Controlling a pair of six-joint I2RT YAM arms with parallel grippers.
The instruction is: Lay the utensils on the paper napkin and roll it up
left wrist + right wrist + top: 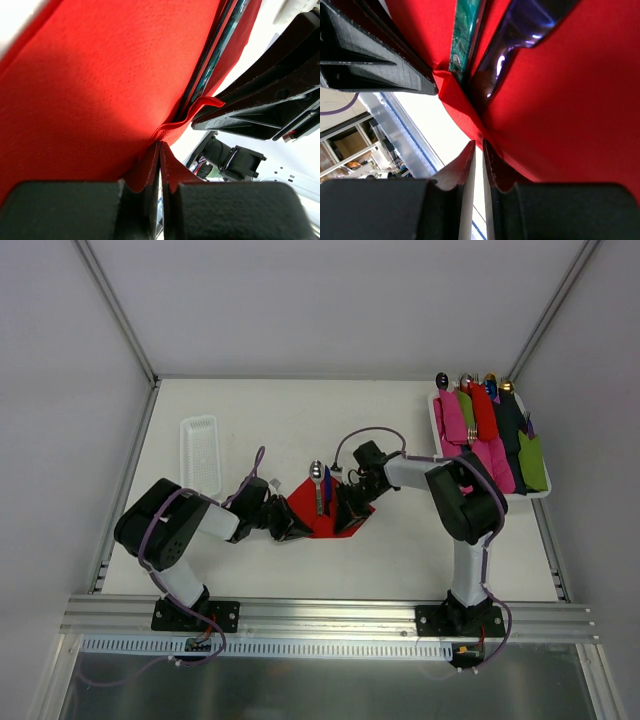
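The red paper napkin [328, 517] lies at mid-table with its near edge lifted. Two slim utensils [319, 485] lie along its middle, a silver spoon bowl poking out at the far end. My left gripper [290, 523] is at the napkin's left side and my right gripper [350, 506] at its right side. In the left wrist view the jaws [160, 150] are pinched on a napkin [95, 85] fold, with a utensil [207, 70] beyond. In the right wrist view the jaws [479, 150] nip the napkin [570, 110] edge at their tips, the utensils [465, 35] just past them.
A white ribbed plastic tray [200, 452] lies at the back left. A white tray [541, 494] at the back right holds several rolled bundles in pink, green, red and dark colours. The metal frame rail [320, 615] runs along the near edge.
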